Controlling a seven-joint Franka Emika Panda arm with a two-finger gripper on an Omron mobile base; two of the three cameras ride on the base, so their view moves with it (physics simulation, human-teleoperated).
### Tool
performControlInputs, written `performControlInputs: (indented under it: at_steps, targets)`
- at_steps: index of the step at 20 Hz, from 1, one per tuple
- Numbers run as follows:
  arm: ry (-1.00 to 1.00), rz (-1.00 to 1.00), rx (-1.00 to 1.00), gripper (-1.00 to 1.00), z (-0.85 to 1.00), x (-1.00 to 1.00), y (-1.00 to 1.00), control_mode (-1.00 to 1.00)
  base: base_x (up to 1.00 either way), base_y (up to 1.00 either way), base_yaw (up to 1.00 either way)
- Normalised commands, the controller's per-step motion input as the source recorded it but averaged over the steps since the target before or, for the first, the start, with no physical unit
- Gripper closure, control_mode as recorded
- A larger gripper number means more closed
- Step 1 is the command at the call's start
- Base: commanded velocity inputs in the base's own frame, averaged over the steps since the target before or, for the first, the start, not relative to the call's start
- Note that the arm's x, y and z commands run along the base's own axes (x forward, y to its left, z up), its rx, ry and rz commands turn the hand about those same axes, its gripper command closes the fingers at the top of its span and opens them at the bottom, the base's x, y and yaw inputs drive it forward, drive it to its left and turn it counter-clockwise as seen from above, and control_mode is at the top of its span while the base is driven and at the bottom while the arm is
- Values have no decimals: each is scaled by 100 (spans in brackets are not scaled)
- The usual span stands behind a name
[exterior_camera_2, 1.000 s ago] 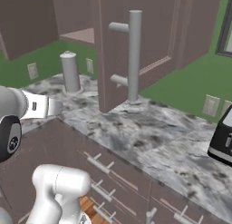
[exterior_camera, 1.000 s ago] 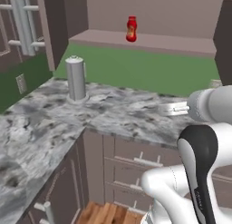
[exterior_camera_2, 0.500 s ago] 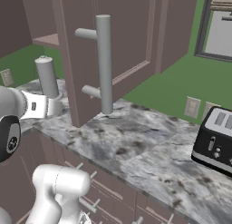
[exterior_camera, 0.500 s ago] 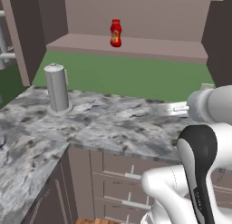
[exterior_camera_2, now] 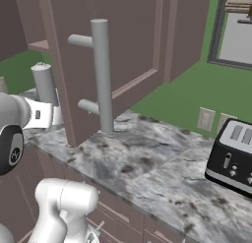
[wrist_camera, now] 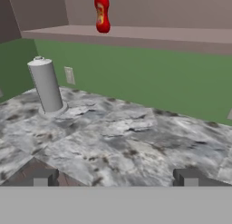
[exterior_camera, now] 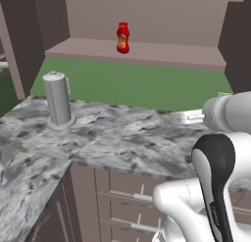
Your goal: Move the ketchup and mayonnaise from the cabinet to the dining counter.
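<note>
While the ketchup [exterior_camera: 123, 37] stands on the cabinet [exterior_camera: 147, 52] shelf, I find my gripper [wrist_camera: 115, 177] spread empty; nothing delivered.

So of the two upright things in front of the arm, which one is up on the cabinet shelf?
The red ketchup, standing on the cabinet shelf; the grey canister sits lower on the marbled worktop.

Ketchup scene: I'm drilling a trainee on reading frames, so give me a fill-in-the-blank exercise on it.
1. The ketchup stands upright on the cabinet ____.
2. The grey cylinder rests on the marbled ____.
3. In the hand view the gripper has its jaws ____ and holds nothing.
4. The black toaster stands below the ____.

Missing words: shelf; worktop; open; window
</note>
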Motion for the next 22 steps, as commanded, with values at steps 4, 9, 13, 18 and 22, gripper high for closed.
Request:
performControlInputs:
  at_steps: [4,9,13,18,22]
  targets:
    - [0,0,0,-100,0,0,0,100,38,18,0]
    - [0,0,0,-100,0,0,0,100,0,3,0]
    - [0,0,0,-100,0,0,0,100,5,4,0]
    - [0,0,0,-100,0,19,11,-100,5,4,0]
    - [-4,0,0,-100,13,21,10,-100,0,0,0]
